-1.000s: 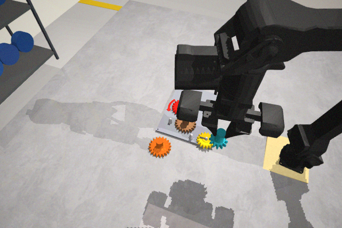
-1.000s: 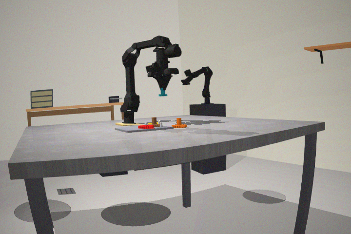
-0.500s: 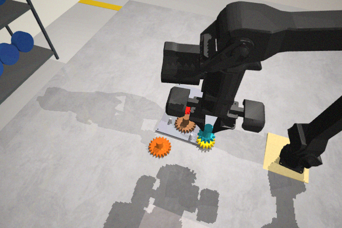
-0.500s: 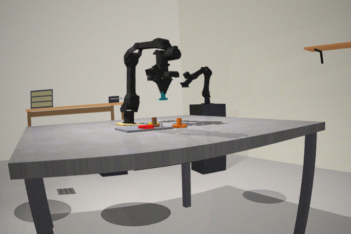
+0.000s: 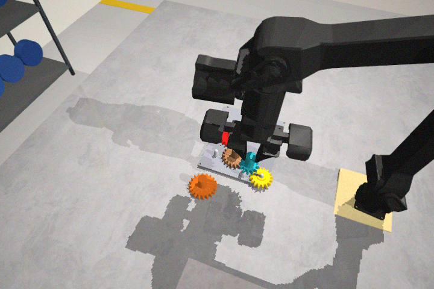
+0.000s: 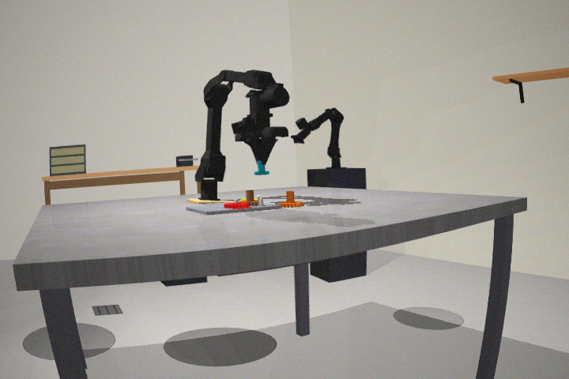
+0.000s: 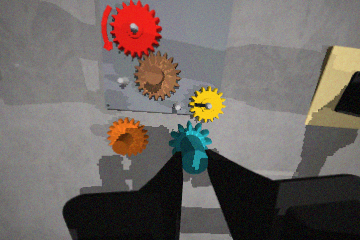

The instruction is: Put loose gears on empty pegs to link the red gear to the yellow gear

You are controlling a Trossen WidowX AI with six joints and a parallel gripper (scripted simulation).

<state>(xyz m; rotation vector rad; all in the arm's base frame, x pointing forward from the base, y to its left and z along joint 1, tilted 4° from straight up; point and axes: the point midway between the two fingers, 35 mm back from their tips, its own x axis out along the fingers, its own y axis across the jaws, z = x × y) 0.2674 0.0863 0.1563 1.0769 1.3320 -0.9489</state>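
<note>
My gripper [image 6: 261, 161] [image 7: 193, 155] is shut on the handle of the teal gear [image 5: 247, 166] [image 6: 261, 172] [image 7: 198, 131], held upright well above the board [image 5: 208, 162] [image 6: 200, 212] [image 7: 115, 99]. The red gear [image 6: 236, 205] [image 7: 147, 37] sits on the board. The brown gear [image 5: 226, 158] [image 6: 250, 197] [image 7: 167, 85] is on the board beside it, teeth close to the red gear's. The yellow gear [image 5: 265, 179] [image 7: 214, 111] sits at the board's corner. One empty peg [image 5: 240, 176] [image 7: 177, 107] stands between brown and yellow; another peg [image 5: 216, 153] [image 6: 260, 200] [image 7: 124, 80] stands left of brown.
The orange gear [image 5: 208, 188] [image 6: 290, 204] [image 7: 138, 141] stands on the table [image 5: 87, 204] [image 6: 160, 241] off the board's near edge. The arm's base stands on a pale yellow plate [image 5: 343, 190] [image 7: 321, 100] to the right. A red arrow [image 7: 106, 30] lies beside the red gear.
</note>
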